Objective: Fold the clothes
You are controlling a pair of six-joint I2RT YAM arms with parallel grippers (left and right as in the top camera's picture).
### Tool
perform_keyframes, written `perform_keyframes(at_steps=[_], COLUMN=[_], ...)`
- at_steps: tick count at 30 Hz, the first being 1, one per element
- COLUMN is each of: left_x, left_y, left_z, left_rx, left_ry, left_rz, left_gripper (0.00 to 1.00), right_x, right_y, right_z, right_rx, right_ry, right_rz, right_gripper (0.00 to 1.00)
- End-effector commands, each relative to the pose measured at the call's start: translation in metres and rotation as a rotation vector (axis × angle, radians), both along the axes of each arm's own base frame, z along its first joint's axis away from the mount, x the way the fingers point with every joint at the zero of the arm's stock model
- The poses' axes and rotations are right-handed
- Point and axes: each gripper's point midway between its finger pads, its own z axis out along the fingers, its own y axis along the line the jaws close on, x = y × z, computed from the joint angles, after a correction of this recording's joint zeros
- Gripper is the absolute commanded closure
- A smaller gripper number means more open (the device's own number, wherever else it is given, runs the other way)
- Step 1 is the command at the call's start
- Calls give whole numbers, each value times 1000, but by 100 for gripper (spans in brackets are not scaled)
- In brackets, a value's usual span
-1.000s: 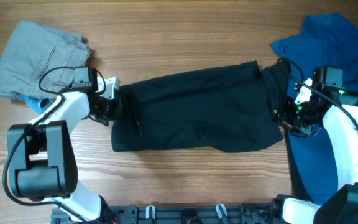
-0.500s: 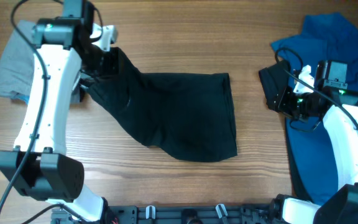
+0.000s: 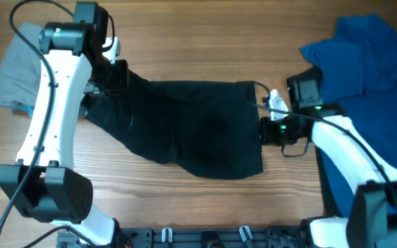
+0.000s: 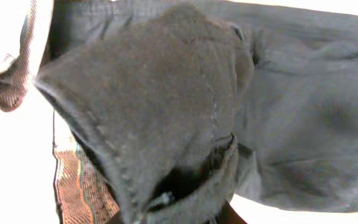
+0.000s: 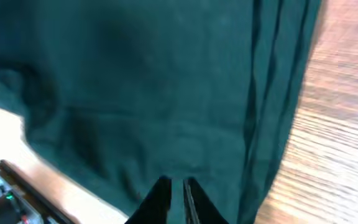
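Grey garment (image 3: 18,58) lies crumpled at the far left of your worktop (image 3: 185,41), partly under the left arm. Just right of it, your left pincer (image 3: 114,74) sits at the upper-left corner of the black shorts (image 3: 191,127). The cloth draws up to it in a narrow bunch, so it is clamped on that corner. From the left wrist camera you see mostly the shorts (image 4: 166,93), a stitched fold bulging right against the lens, and the fingers are hidden behind it.

The shorts spread across the middle of the worktop, widening from the held corner to a straight hem on the right. Their lower edge sags toward the near side in a rounded lobe.

Your right pincer (image 3: 267,129) is at that right hem, about halfway down it, pointing left onto the cloth. In the right wrist view its two dark fingertips (image 5: 160,194) stand together with only a thin slit between them, over the shorts (image 5: 135,93), with bare wood to the right. You cannot tell whether the tips touch the fabric.

A blue garment (image 3: 371,69) lies at the far right, partly under the right arm and apart from the shorts.
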Motion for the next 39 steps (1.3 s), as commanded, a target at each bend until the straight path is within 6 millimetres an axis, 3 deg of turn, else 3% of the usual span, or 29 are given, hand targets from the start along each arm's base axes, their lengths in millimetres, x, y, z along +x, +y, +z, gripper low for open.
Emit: perform_keyframes(at_steps=[1, 2, 3, 4, 6, 10, 12, 14, 16, 17, 19, 21, 23, 24, 25, 26, 27, 28, 30, 32, 35, 37, 38, 39], left_x=[-6, -6, -4, -3, -1, -6, -8, -10, -18, -29, -36, -38, -38, -39, -40, -40, -40, -39, -39, -39, -39, -39, -39, -39], left_y=[28, 35, 39, 44, 53, 69, 62, 43, 39, 43, 48, 53, 60, 62, 64, 64, 64, 64, 64, 64, 64, 64, 64, 64], left_z=[-31, -39, -43, -45, -45, -46, -46, -49, -62, -77, -91, -96, -95, -94, -94, -94, -94, -94, -94, -94, -94, -94, -94, -94], left_rx=[36, 35, 34, 34, 33, 31, -15, -119, -134, -126, -130, -142, -146, -148, -148, -148, -148, -148, -148, -148, -148, -147, -147, -147], left_ry=[52, 56, 48, 43, 32, 49, 62, 71, 104, 144, 169, 172, 161, 162, 166, 166, 165, 162, 161, 162, 162, 162, 162, 162], left_rz=[86, 107, 117, 132, 157, 205, 200, 138, 124, 143, 179, 209, 229, 238, 243, 244, 244, 244, 244, 244, 244, 244, 244, 244], left_gripper=[69, 40, 26, 0, 0, 0, 0, 0, 0, 0, 0, 0, 0, 0, 0, 0, 0, 0, 0, 0, 0, 0, 0, 0], right_x=[-22, -28, -31, -37, -47, -42, -29, -18, 2, 22, 27, 20, 4, -6, -8, -3, 5, 14, 28, 21, 3, -6, -10, -10], right_y=[-4, -7, -14, -33, -69, -126, -141, -140, -119, -85, -46, -31, -35, -49, -50, -47, -46, -45, -43, -24, -24, -27, -37, -44], right_z=[-49, -64, -76, -89, -95, -76, -65, -54, -35, -7, 29, 31, -1, -22, -30, -34, -37, -37, -35, -32, -46, -56, -63, -66], right_rx=[-48, -69, -116, -227, -395, -510, -472, -413, -278, -80, 119, 115, -62, -208, -246, -244, -241, -237, -223, -119, -110, -120, -175, -220], right_ry=[154, 204, 249, 325, 415, 405, 375, 347, 259, 102, -46, -35, 97, 170, 166, 128, 83, 33, -30, -20, 58, 87, 108, 108], right_rz=[-47, -80, -129, -259, -485, -647, -680, -645, -517, -311, -127, -83, -169, -269, -261, -221, -187, -163, -153, -81, -122, -157, -207, -222], right_gripper=[92, 95, 96, 96, 96, 96, 96, 95, 96, 95, 92, 91, 94, 67, 37, 22, 21, 31, 32, 45, 44, 60, 64, 80])
